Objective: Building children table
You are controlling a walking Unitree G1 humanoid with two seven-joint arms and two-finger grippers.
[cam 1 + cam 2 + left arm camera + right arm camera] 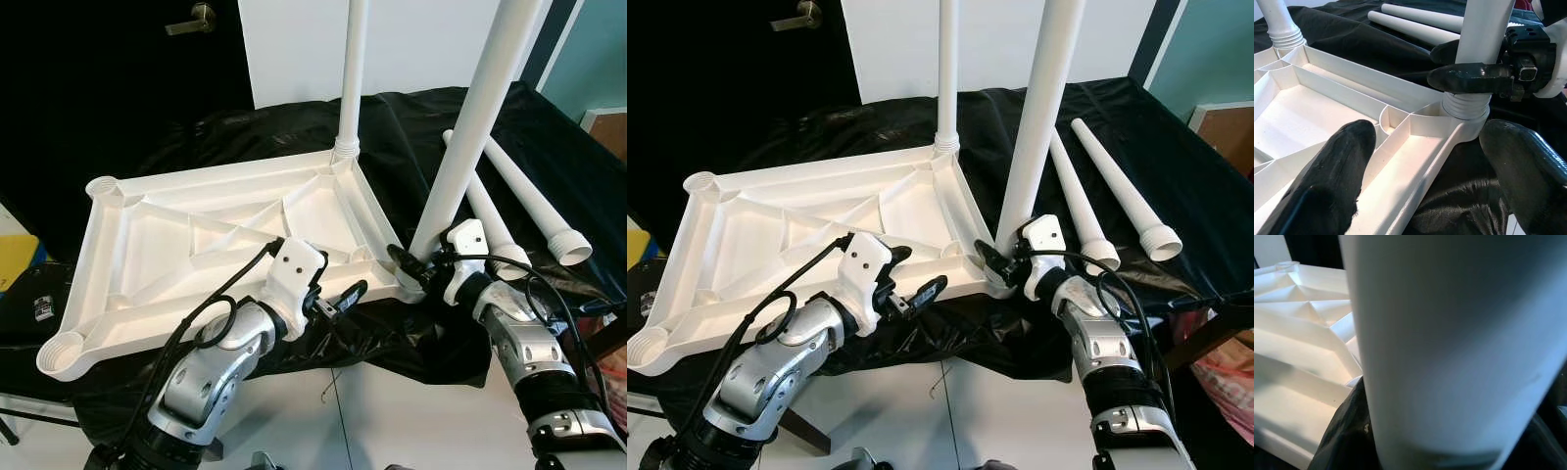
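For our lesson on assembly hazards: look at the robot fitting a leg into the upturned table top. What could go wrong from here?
1. The right gripper grips the tall leg just above its socket; if the threads sit crooked, it may jam or lean.
2. The left gripper straddles the table top rim, open; the top might shift.
3. The loose legs may roll on the black cloth.

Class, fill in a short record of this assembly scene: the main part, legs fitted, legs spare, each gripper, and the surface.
Main part: white tabletop, upside down, ribs showing
Legs fitted: far leg upright in corner socket; near leg standing in near corner socket
Legs spare: two loose legs lying on the cloth
Left gripper: open, straddling tabletop edge
Right gripper: shut on near leg's base
Surface: black cloth
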